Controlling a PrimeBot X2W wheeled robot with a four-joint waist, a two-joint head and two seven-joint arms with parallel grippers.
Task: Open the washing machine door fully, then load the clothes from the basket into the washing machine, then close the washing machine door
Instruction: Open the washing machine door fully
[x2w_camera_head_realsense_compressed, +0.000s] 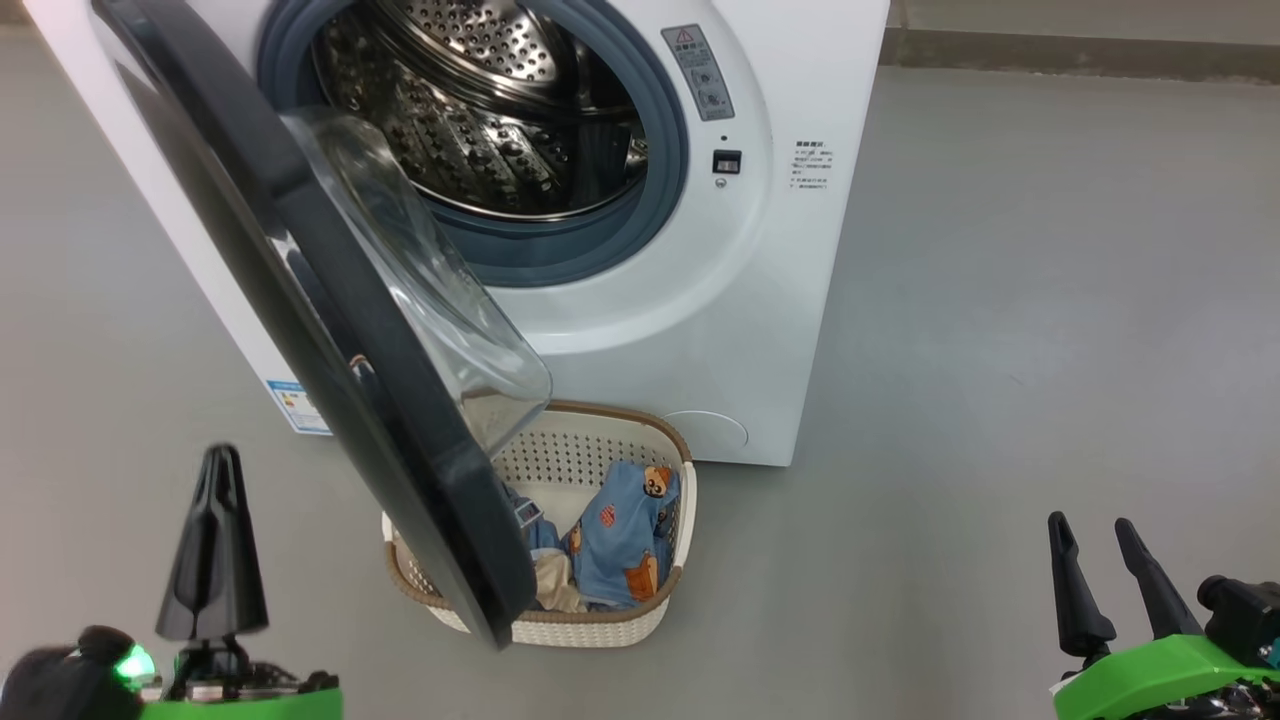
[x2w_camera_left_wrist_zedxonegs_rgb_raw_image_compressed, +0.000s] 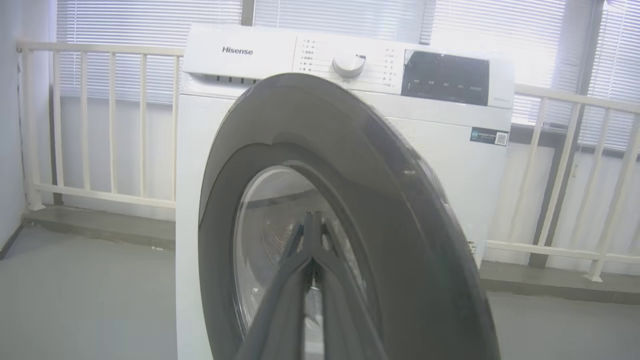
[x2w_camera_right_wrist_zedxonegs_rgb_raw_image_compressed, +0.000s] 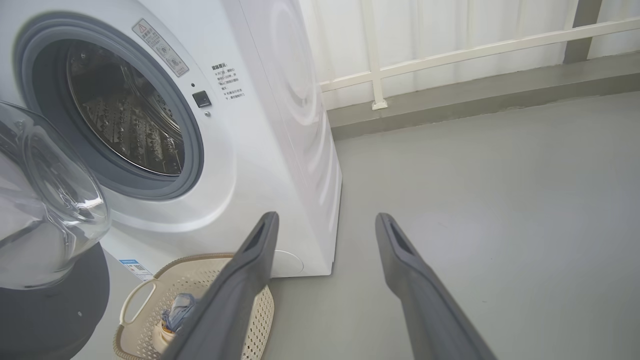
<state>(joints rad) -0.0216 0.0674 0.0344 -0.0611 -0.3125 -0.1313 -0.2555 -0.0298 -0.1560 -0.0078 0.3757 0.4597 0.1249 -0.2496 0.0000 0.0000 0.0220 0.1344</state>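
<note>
While the door (x2w_camera_head_realsense_compressed: 330, 330) overhangs the basket (x2w_camera_head_realsense_compressed: 600, 628), left tool (x2w_camera_head_realsense_compressed: 220, 462) is closed empty, right tool (x2w_camera_head_realsense_compressed: 1091, 524) gapes

On my screens I see a smooth, matte grey floor (x2w_camera_head_realsense_compressed: 1050, 300) running back to a low grey ledge (x2w_camera_right_wrist_zedxonegs_rgb_raw_image_compressed: 475, 95). On that ledge stands a cream-white railing (x2w_camera_left_wrist_zedxonegs_rgb_raw_image_compressed: 100, 48) of upright bars, and behind it closed slatted blinds (x2w_camera_left_wrist_zedxonegs_rgb_raw_image_compressed: 150, 22) over tall windows glow with daylight. At the far left of the left wrist view, a pale wall (x2w_camera_left_wrist_zedxonegs_rgb_raw_image_compressed: 9, 125) meets the floor along a dark skirting strip.
</note>
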